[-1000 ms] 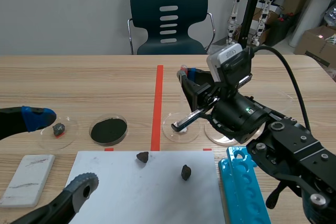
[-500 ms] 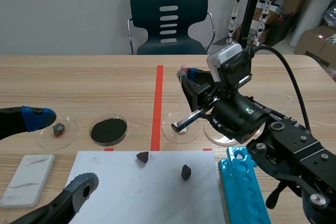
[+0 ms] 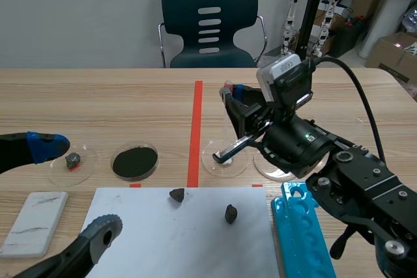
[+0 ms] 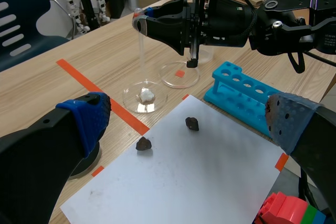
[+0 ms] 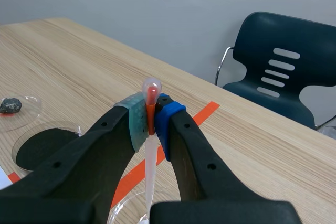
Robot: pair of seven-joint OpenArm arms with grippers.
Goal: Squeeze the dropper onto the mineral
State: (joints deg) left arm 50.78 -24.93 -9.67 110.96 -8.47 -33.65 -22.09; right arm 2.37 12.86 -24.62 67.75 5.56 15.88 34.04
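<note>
White lump [image 4: 146, 96], likely mineral, in clear dish [image 4: 159, 102] under dropper [image 4: 140, 51].

Right claw [image 5: 151, 118] pinched on the dropper [image 5: 150, 167] at its bulb — tube hanging down, dish of black powder [image 5: 31, 153] beside it, dark stone [image 5: 10, 105] farther off, chair [image 5: 286, 69] beyond the bench [image 5: 79, 56]

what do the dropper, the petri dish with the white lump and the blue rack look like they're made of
Dropper: probably soft plastic, milky and translucent along the stem.
Petri dish: clear and glossy, the wood shows through; glass or plastic, cannot tell which.
Test tube rack: likely moulded plastic, opaque bright blue, smooth, with even round holes.
</note>
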